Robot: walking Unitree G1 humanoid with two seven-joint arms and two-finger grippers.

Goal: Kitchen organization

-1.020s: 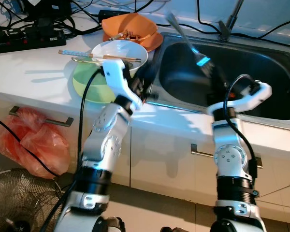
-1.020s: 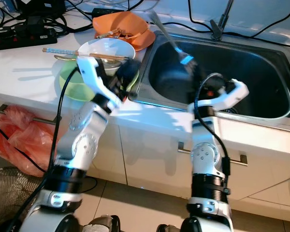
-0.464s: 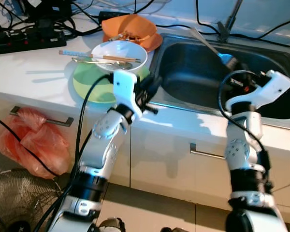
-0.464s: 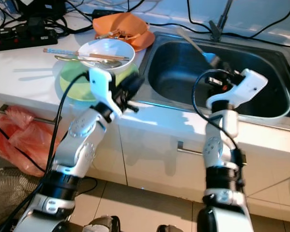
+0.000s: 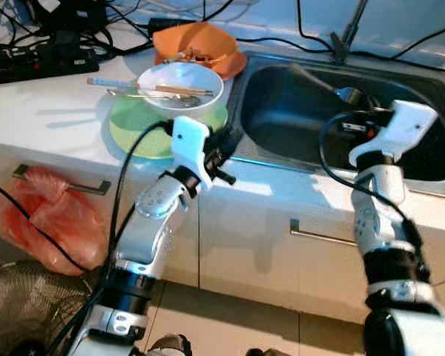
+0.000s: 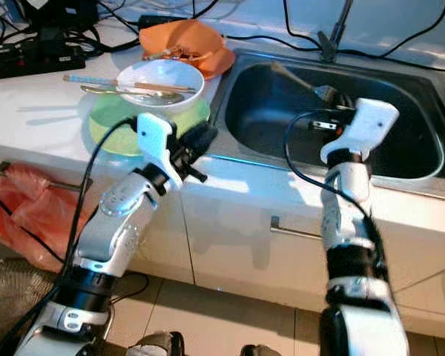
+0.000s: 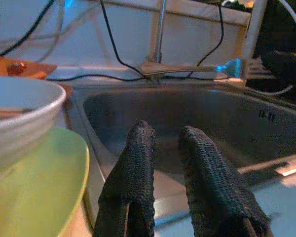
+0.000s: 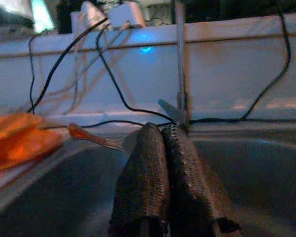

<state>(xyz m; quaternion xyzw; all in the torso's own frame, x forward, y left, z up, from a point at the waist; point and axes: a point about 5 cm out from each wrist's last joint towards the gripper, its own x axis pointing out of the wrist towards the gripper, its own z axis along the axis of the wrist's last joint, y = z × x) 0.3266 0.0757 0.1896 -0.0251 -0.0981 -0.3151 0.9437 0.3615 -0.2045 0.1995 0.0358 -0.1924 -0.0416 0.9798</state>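
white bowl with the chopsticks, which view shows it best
The left eye view: the white bowl shows whole from above, sitting on the green plate with chopsticks across its rim. The right eye view shows much the same. The left wrist view catches just its side edge-on.

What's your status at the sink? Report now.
Right gripper shut on a fork, held over the sink. Left gripper open, empty, at the counter edge beside the green plate. Nothing in the way.
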